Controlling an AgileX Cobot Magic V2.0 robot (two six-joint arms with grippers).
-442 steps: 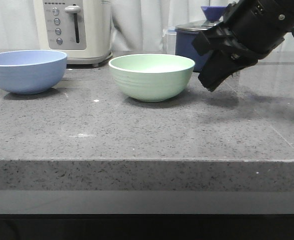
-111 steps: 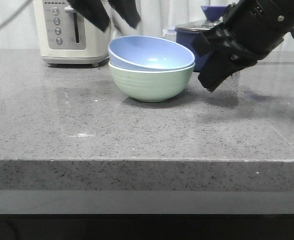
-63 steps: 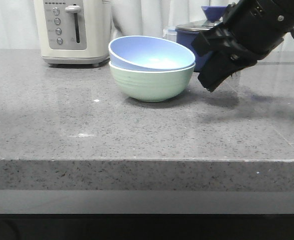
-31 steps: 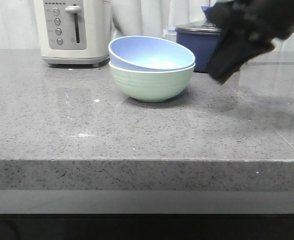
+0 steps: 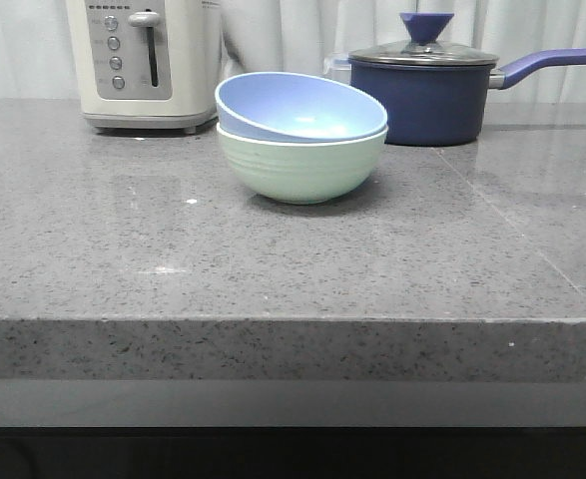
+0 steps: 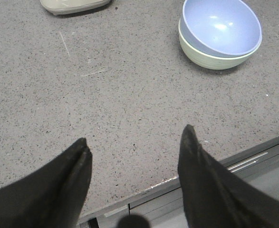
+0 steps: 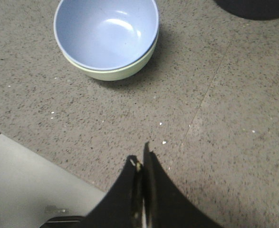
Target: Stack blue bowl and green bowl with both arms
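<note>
The blue bowl (image 5: 300,106) sits tilted inside the green bowl (image 5: 302,170) on the grey countertop (image 5: 273,269). Neither arm shows in the front view. In the left wrist view the stacked blue bowl (image 6: 221,26) and green bowl (image 6: 210,59) lie far from my left gripper (image 6: 135,142), which is open and empty above the counter's front edge. In the right wrist view the blue bowl (image 7: 106,33) rests in the green bowl (image 7: 118,72); my right gripper (image 7: 140,159) is shut and empty, high above the counter near its edge.
A cream toaster (image 5: 145,62) stands at the back left. A dark navy lidded saucepan (image 5: 427,90) with a long handle stands behind and right of the bowls. The counter's front edge (image 5: 293,321) runs across the front view.
The right arm, which hung beside the bowls, has lifted out of the front view, uncovering the saucepan. The bowls have not moved in the last second.
</note>
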